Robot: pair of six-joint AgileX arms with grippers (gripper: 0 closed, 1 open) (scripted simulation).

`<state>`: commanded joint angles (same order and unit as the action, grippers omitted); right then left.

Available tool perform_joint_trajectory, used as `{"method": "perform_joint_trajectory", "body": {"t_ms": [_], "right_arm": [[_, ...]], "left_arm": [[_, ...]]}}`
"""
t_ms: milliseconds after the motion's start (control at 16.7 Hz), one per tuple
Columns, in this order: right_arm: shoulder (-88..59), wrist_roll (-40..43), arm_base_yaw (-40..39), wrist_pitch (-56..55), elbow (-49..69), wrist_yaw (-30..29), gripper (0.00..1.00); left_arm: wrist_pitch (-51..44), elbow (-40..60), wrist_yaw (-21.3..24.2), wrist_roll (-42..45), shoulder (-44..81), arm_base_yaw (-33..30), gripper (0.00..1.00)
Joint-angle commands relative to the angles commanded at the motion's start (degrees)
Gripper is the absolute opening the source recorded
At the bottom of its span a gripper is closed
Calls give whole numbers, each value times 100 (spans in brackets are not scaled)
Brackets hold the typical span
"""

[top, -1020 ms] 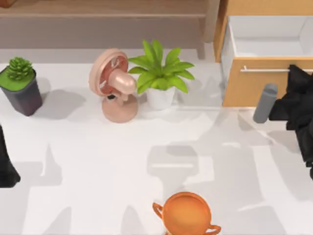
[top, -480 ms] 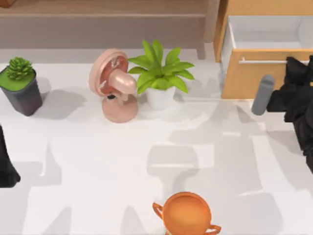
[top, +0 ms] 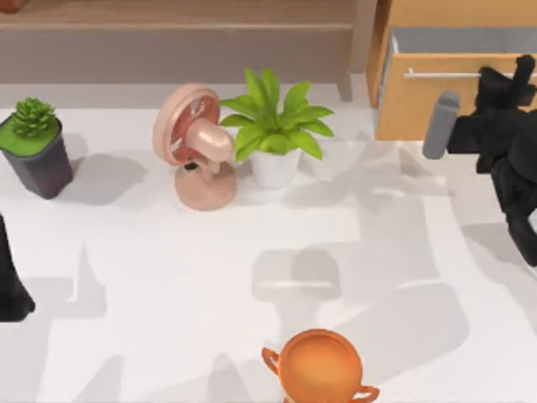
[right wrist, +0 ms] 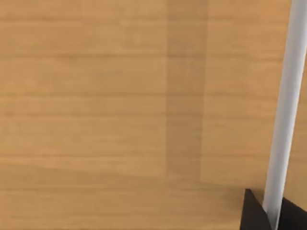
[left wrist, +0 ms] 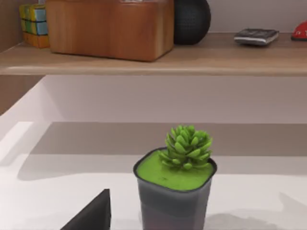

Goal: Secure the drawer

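The drawer sits at the table's far right, with an orange-brown wooden front and a thin silver bar handle. Just a narrow strip of its grey-white inside shows behind the front panel. My right gripper is partway along the handle. In the right wrist view the wooden front is very close, and the black fingertips sit tight on either side of the silver bar. My left arm stays parked at the table's left edge.
A pink desk fan and a leafy plant in a white pot stand at the middle back. A succulent in a dark pot is at the far left. An orange two-handled cup sits at the front edge.
The drawer has slid back towards its cabinet, so much less of its white inside shows. My right gripper has moved back with the handle. The left arm has not moved.
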<state>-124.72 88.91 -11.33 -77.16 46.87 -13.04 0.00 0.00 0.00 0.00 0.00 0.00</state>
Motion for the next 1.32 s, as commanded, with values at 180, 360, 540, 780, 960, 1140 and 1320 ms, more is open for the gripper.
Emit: {"method": "perform_joint_trajectory", "body": {"t_ms": [180, 360, 540, 780, 960, 1140, 1320], "right_arm": [[16, -17, -35, 3, -27, -11, 0], [-88, -5, -2, 112, 189, 6, 0], [-342, 19, 86, 432, 777, 56, 0], [-669, -3, 158, 854, 1532, 159, 0], [-716, -7, 167, 931, 1638, 182, 0], [-716, -7, 167, 931, 1638, 182, 8], [-716, -7, 167, 931, 1638, 182, 30]], "left_arm": [[0, 0, 0, 0, 0, 0, 100], [0, 0, 0, 0, 0, 0, 100], [0, 0, 0, 0, 0, 0, 100], [0, 0, 0, 0, 0, 0, 100], [0, 0, 0, 0, 0, 0, 100], [0, 0, 0, 0, 0, 0, 100], [0, 0, 0, 0, 0, 0, 100]]}}
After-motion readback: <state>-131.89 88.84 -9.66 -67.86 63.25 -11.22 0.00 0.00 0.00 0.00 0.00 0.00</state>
